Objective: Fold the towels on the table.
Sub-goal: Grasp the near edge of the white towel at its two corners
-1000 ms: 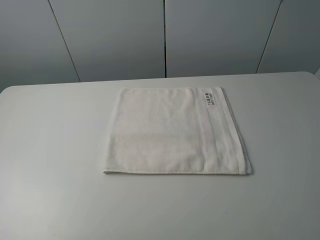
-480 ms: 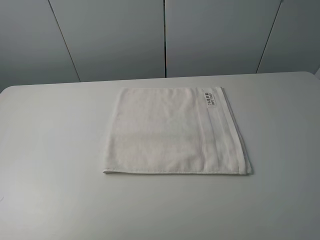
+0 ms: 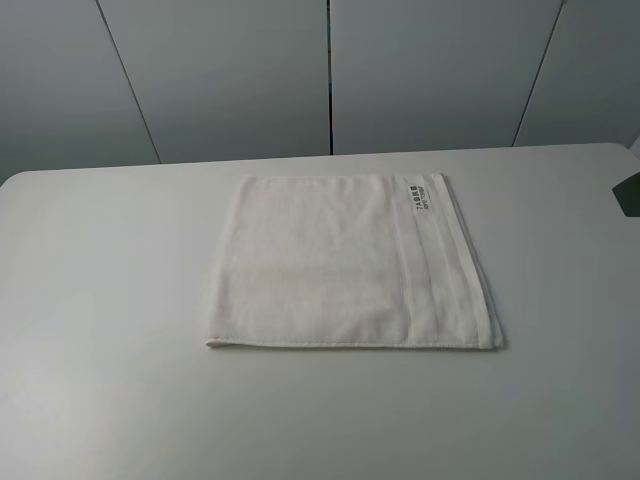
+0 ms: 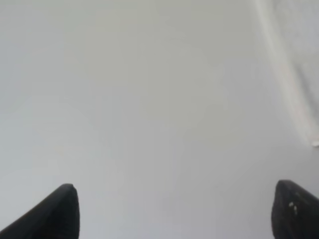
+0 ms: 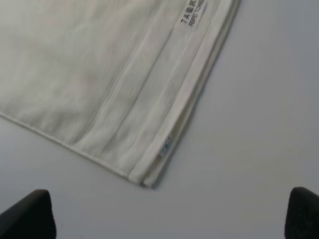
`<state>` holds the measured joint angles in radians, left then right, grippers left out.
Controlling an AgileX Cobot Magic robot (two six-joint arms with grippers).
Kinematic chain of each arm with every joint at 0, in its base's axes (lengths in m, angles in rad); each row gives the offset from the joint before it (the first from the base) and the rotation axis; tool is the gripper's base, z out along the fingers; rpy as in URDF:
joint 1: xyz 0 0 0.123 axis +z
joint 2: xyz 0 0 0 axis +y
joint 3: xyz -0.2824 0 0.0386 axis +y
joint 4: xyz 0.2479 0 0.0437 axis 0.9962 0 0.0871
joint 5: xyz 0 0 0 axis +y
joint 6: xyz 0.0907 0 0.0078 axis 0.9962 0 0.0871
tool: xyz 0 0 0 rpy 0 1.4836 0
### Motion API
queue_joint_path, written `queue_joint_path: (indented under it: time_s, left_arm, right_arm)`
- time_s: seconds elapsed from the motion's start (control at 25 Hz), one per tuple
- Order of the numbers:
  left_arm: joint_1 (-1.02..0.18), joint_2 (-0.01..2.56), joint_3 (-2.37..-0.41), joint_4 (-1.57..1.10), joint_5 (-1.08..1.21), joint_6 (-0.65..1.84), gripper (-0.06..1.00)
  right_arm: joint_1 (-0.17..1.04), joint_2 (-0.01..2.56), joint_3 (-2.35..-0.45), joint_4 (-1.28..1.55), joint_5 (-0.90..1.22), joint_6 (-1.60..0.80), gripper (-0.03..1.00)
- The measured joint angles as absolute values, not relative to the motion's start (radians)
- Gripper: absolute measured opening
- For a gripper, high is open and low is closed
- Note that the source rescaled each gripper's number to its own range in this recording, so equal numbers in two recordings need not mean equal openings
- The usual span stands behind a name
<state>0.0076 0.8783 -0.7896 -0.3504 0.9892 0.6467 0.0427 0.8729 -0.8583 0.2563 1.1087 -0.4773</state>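
A white towel (image 3: 350, 262) lies flat, roughly square, on the white table (image 3: 110, 300), with a border band along its right side and a dark-printed label (image 3: 421, 194) at the far right corner. My right gripper (image 5: 164, 219) hangs open above the table just off the towel's near right corner (image 5: 145, 180), with nothing between its fingers. In the right wrist view the label (image 5: 193, 12) shows too. My left gripper (image 4: 174, 219) is open over bare table, and a blurred towel edge (image 4: 294, 94) runs past it on one side.
Grey wall panels (image 3: 330, 70) stand behind the table's far edge. A dark piece of the right arm (image 3: 629, 195) pokes in at the right edge of the exterior view. The left arm does not show there.
A dark piece of the right arm has come into the exterior view at the right edge. The towel has not moved.
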Motion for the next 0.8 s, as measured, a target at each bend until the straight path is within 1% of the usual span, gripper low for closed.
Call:
queue_joint_path:
  time_s: [0.24, 0.36, 0.48, 0.8]
  left_arm:
    - [0.006, 1.088, -0.86, -0.503, 0.932, 0.909, 1.0]
    - [-0.045, 1.164, -0.871, -0.517, 0.891, 0.991, 1.0]
    - [-0.156, 1.239, -0.871, -0.49, 0.831, 1.031, 1.0]
    - [-0.439, 1.425, -0.872, -0.351, 0.679, 1.042, 1.0]
  right_arm:
    - [0.12, 1.061, -0.874, 0.254, 1.105, -0.612, 1.0]
    - [0.145, 1.13, -0.874, 0.251, 1.102, -0.638, 1.0]
    - [0.178, 1.199, -0.874, 0.251, 1.097, -0.671, 1.0]
    - [0.188, 1.338, -0.874, 0.264, 1.045, -0.827, 1.0]
